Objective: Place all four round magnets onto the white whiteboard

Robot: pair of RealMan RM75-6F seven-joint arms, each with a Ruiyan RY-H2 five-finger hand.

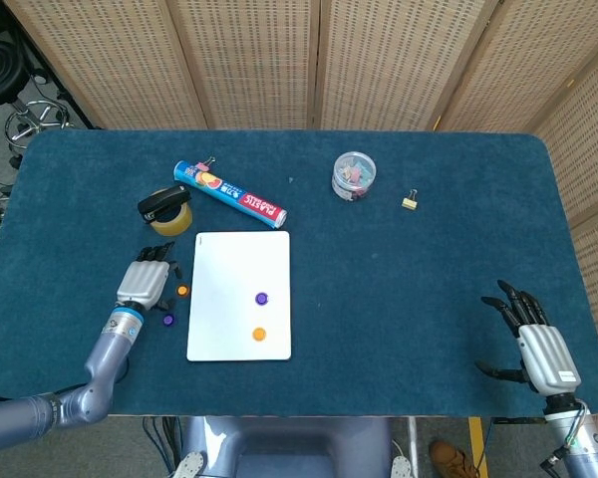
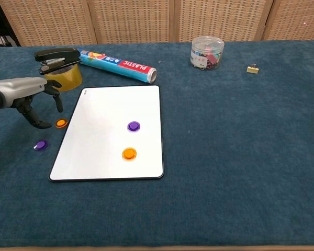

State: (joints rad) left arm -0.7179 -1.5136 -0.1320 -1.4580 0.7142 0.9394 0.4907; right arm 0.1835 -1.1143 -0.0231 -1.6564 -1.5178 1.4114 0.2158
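Note:
The white whiteboard (image 1: 241, 261) (image 2: 102, 112) lies flat on the blue table with a purple magnet (image 1: 262, 298) (image 2: 133, 126) and an orange magnet (image 1: 259, 335) (image 2: 129, 153) on it. Off its left edge lie another orange magnet (image 1: 182, 291) (image 2: 60, 123) and another purple magnet (image 1: 167, 320) (image 2: 40, 145). My left hand (image 1: 147, 279) (image 2: 29, 93) hovers just left of the loose orange magnet, fingers spread downward, holding nothing. My right hand (image 1: 533, 337) hovers open over the table's near right corner, only in the head view.
A black stapler on a yellow tape roll (image 1: 166, 210) (image 2: 61, 68) sits behind my left hand. A blue tube (image 1: 230, 194) (image 2: 118, 65) lies behind the board. A jar of clips (image 1: 354, 175) (image 2: 207, 52) and a binder clip (image 1: 410, 202) (image 2: 253, 68) stand at the back right.

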